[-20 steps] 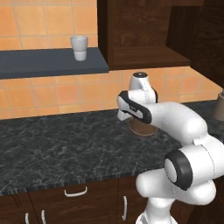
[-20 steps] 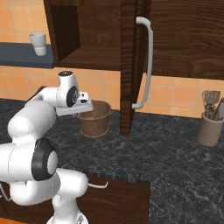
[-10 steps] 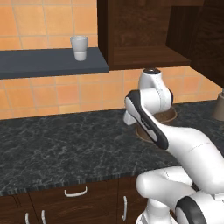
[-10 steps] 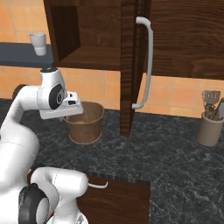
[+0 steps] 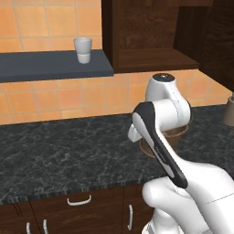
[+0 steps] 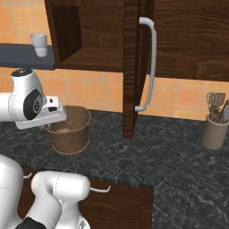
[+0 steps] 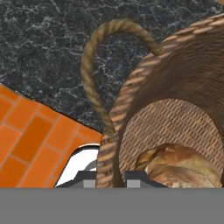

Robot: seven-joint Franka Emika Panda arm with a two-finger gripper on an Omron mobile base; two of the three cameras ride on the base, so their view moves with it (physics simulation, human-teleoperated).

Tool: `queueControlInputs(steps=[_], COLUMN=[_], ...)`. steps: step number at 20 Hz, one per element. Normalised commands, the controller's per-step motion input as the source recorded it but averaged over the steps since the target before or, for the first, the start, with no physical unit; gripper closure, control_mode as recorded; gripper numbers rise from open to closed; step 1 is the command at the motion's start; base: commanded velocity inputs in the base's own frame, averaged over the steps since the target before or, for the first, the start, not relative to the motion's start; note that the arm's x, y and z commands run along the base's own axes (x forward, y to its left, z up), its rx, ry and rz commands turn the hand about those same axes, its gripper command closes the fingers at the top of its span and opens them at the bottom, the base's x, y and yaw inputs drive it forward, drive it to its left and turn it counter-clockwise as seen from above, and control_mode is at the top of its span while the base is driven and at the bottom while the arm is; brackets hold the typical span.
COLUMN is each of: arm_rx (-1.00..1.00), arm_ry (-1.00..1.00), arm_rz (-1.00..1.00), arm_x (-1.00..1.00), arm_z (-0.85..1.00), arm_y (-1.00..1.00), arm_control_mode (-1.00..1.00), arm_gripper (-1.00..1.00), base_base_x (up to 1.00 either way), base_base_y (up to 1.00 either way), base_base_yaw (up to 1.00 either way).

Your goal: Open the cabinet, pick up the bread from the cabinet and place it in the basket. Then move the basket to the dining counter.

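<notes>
My hand [image 7: 111, 177] was clamped nearly shut on the rim of the basket [image 7: 175, 87], bread [image 7: 179, 168] lying inside.

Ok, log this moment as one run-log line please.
cabinet: open | bread: in basket | gripper: shut on basket rim | basket: tilted, above black counter

white cup [image 5: 82, 49] on shelf [image 5: 55, 71], basket [image 5: 176, 132] behind arm

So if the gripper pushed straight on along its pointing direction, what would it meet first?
Likely the basket itself: the gripper is shut on its rim, with the bread and woven bottom just beyond.
</notes>
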Motion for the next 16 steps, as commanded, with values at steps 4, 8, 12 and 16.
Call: queueControlInputs(steps=[4, 8, 12, 16], arm_rx=[0.0, 0.0, 0.0, 0.0], arm_ry=[0.01, 0.0, 0.0, 0.0], arm_rz=[0.01, 0.0, 0.0, 0.0], arm_x=[0.0, 0.0, -0.16, 0.0], arm_z=[-0.04, 0.0, 0.0, 0.0], arm_y=[-0.04, 0.0, 0.06, 0.0], arm_control_mode=[-1.0, -1.0, 1.0, 1.0], arm_gripper=[1.0, 1.0, 1.0, 1.0], base_base_x=[0.0, 0.0, -0.18, -0.83], base_base_y=[0.0, 0.0, 0.06, 0.54], base_base_yaw=[0.0, 0.0, 0.0, 0.04])
